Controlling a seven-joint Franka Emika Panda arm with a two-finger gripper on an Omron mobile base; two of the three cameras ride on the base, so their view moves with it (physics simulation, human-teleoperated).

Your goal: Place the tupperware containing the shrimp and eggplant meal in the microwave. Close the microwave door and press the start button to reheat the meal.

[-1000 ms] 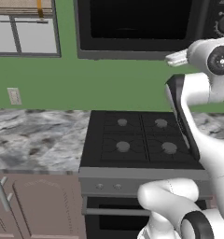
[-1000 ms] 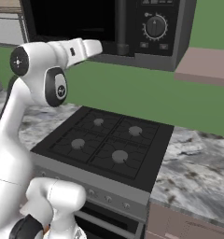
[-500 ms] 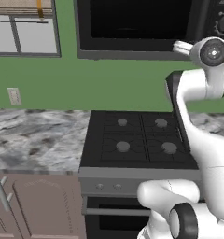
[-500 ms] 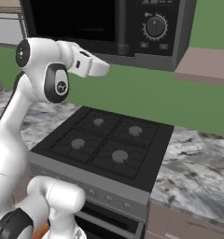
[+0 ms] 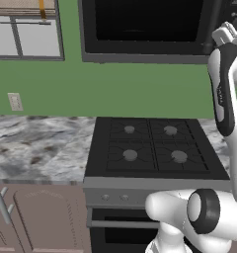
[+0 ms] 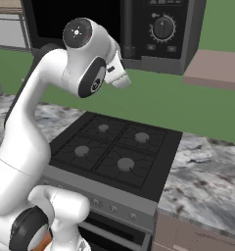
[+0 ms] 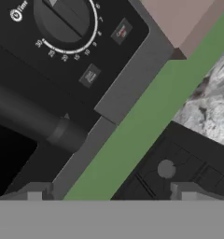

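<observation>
Arm raised before the closed microwave above the stove.
The gripper (image 7: 111, 191) stands with fingers spread, holding nothing, over the black stove (image 6: 114, 154); beyond it hangs the microwave (image 6: 139, 29), its door (image 5: 145, 24) shut, bar handle (image 7: 34, 121) beside the dial panel (image 7: 72, 32).

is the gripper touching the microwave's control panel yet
Apart. In the hand view the gripper fingertips sit at the bottom with green wall and stove between them; the microwave dial panel lies clearly beyond.
</observation>
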